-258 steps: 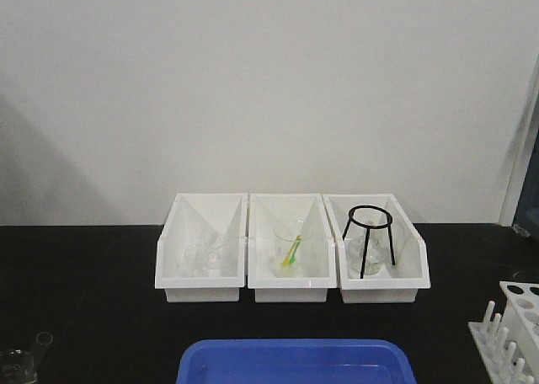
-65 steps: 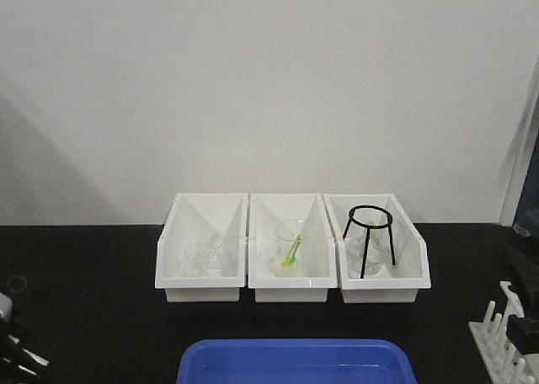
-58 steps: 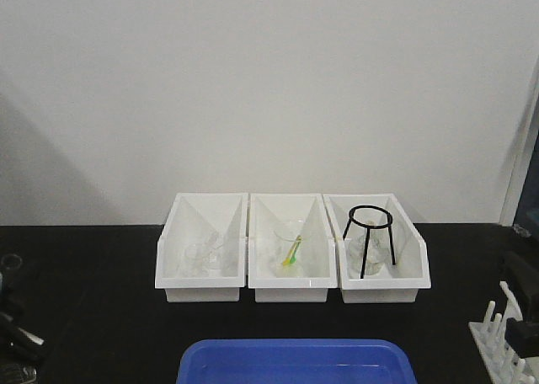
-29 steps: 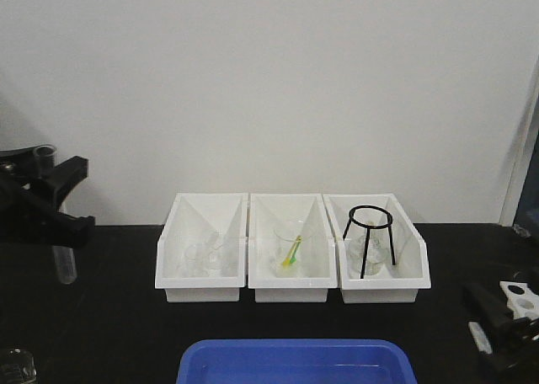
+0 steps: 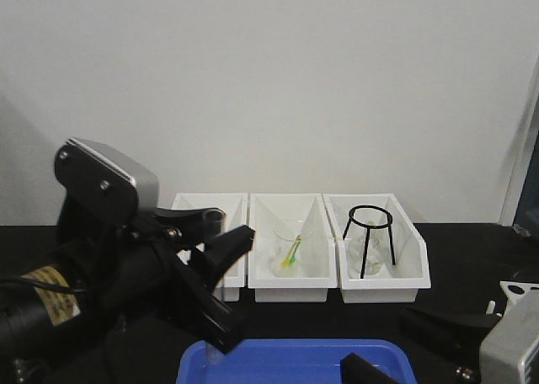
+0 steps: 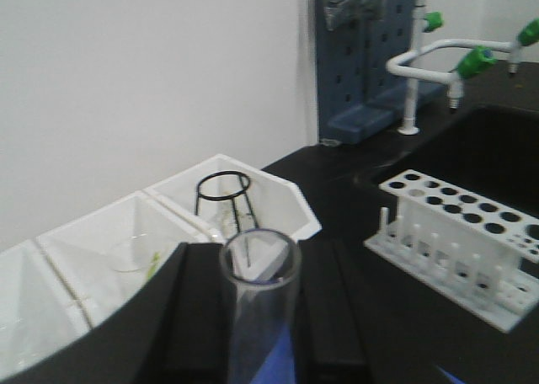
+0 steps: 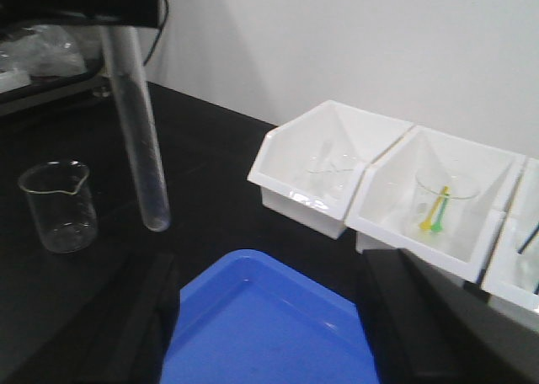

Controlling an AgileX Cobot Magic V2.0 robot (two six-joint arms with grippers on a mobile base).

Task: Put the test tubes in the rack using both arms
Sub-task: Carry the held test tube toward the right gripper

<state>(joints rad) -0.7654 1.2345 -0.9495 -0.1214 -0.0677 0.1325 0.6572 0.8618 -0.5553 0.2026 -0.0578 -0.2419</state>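
Note:
My left gripper (image 5: 236,290) is shut on a clear test tube (image 5: 212,221) and holds it upright over the left end of the blue tray (image 5: 286,354). In the left wrist view the tube (image 6: 258,308) stands between both black fingers (image 6: 195,317), its open rim toward the camera. In the right wrist view the same tube (image 7: 136,127) hangs above the black table, left of the tray. My right gripper (image 7: 269,270) is open and empty, its jaws spread wide over the tray. The white rack (image 6: 461,232) stands to the right; only a sliver of it (image 5: 520,289) shows in the front view.
Three white bins (image 5: 290,293) line the back; they hold beakers, a yellow-green item (image 7: 437,209) and a black tripod (image 5: 369,232). A clear beaker (image 7: 57,205) stands on the table left of the tray (image 7: 269,333). A tap with green handles (image 6: 459,60) sits behind the rack.
My left arm has swung in from the far left to the tray's left end, carrying the tube. My right gripper has moved left from beside the rack to over the tray.

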